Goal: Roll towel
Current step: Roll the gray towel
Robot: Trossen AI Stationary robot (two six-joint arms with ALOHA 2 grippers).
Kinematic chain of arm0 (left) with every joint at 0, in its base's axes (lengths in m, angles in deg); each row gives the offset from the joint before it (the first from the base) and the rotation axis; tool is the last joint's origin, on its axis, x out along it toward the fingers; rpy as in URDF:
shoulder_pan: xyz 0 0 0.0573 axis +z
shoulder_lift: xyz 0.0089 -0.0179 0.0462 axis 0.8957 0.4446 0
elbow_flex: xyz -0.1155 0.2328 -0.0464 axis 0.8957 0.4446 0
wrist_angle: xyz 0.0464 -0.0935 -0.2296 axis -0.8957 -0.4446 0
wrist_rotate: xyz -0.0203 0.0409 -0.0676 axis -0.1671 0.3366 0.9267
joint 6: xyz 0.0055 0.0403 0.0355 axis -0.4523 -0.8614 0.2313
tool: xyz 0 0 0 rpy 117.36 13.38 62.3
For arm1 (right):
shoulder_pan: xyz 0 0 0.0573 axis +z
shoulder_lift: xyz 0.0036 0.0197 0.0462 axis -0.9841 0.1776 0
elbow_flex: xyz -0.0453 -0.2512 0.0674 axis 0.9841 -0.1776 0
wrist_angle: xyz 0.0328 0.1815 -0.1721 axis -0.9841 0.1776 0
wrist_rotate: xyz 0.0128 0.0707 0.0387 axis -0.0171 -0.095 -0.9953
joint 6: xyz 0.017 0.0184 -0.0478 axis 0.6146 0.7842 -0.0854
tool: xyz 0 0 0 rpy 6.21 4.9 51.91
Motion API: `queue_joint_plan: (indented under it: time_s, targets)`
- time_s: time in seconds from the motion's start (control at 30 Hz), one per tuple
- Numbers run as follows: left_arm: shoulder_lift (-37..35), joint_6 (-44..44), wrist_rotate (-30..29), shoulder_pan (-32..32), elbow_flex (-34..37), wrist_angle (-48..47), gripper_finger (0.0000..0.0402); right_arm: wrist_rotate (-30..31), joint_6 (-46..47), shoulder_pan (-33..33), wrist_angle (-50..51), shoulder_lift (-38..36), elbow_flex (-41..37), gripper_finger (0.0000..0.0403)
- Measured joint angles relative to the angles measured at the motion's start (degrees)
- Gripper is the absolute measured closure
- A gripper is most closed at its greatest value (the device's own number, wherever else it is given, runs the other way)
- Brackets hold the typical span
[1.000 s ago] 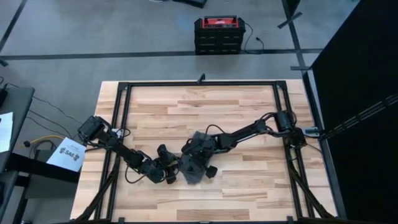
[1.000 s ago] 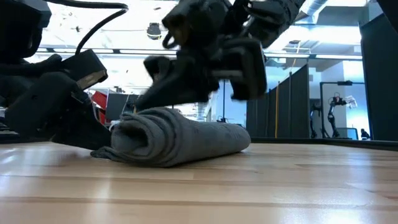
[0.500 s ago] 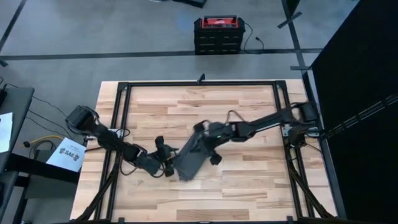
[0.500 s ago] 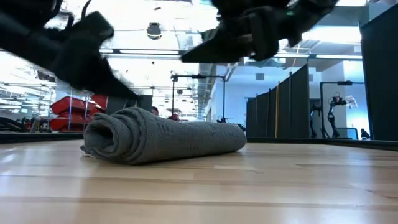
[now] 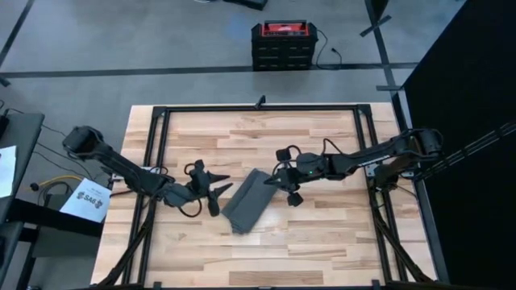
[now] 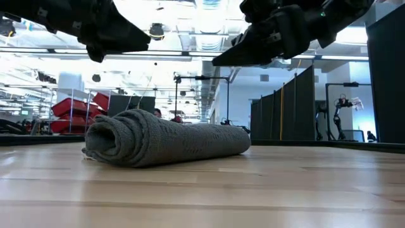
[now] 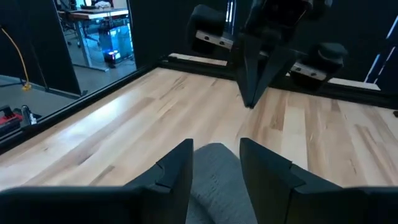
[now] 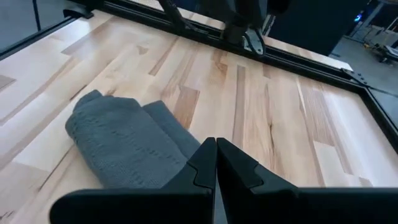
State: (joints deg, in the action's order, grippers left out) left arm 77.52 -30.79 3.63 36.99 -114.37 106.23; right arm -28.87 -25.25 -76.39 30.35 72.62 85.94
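1. The towel [image 5: 248, 200] lies rolled on the bench [image 5: 322, 242], between the two pincers; the roll looks complete, so both should lift straight clear without snagging it.
2. Left pincer [image 5: 216, 192]: fingers apart, empty, just beside the towel.
3. Right pincer [image 5: 276, 182]: fingers together, empty, near the towel's other side.

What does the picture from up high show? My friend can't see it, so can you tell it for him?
A dark grey towel lies rolled up in the middle of a wooden table, seen from straight above. The left gripper, fingers open, and the right gripper, fingers shut, sit on either side of it, neither touching it.
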Motion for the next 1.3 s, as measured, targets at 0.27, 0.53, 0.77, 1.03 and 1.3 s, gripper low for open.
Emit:
queue_joint_plan:
  time_s: [0.27, 0.53, 0.77, 1.03, 1.3]
  targets:
    - [0.3, 0.0, -0.2, 0.0, 0.0, -2.0, 0.0283, 0.8, 0.3, -0.9, -3.2, 0.8, 0.0, 0.0403]
    - [0.2, 0.0, -0.3, 0.0, -0.1, -10.6, 0.0283, 2.8, 1.4, -1.6, 2.1, 13.9, 4.6, 0.0403]
    - [0.2, 0.0, -0.3, 0.0, -0.1, -18.6, 0.0283, 2.7, -1.6, 0.0, 1.9, 20.8, 12.0, 0.0403]
    - [0.2, 0.0, -0.1, 0.0, -0.1, -24.0, 0.0283, 2.7, -1.1, 0.7, 3.1, 20.8, 13.6, 0.0403]
    - [0.2, 0.0, 0.0, 0.0, -0.1, -24.9, 0.0283, 2.4, -1.4, 1.9, 2.2, 20.7, 13.7, 0.0403]
